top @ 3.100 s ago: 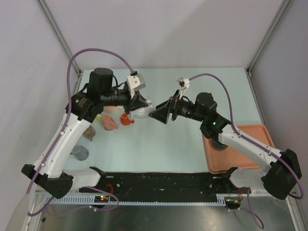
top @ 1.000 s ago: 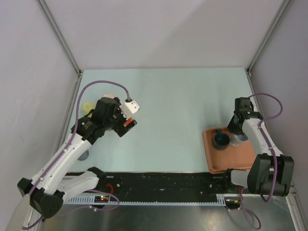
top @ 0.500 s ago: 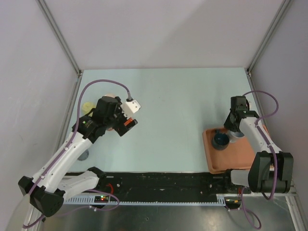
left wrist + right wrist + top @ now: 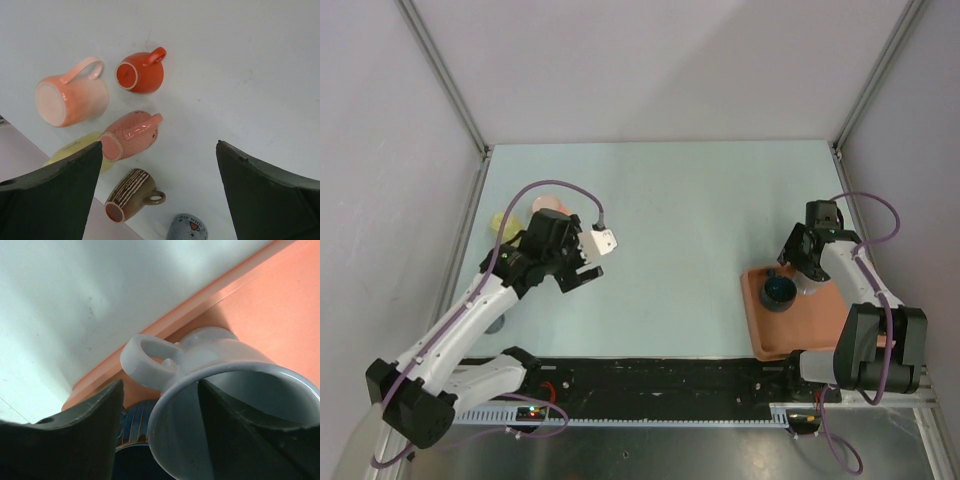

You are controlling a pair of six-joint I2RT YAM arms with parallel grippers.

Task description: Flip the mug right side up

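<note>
Fingers (image 4: 65, 435) of my right gripper (image 4: 159, 390) are spread and released, straddling the rim of the grey mug (image 4: 215, 360), one inside and one outside by the handle. The mug stands mouth-up on the orange tray (image 4: 280, 305), just beside a dark blue cup (image 4: 137, 425). My left gripper (image 4: 160, 150) hangs unclenched, well away from the tray, above a cluster of mugs (image 4: 132, 132).

Colours noted — mug (image 4: 215, 370) pale grey-white; tray (image 4: 280, 315) salmon orange; small cup (image 4: 141, 72) red-orange; dotted cup (image 4: 131, 135) pink; striped cup (image 4: 131, 195) brown, cream lines — tabletop (image 4: 225, 60) pale mint.
</note>
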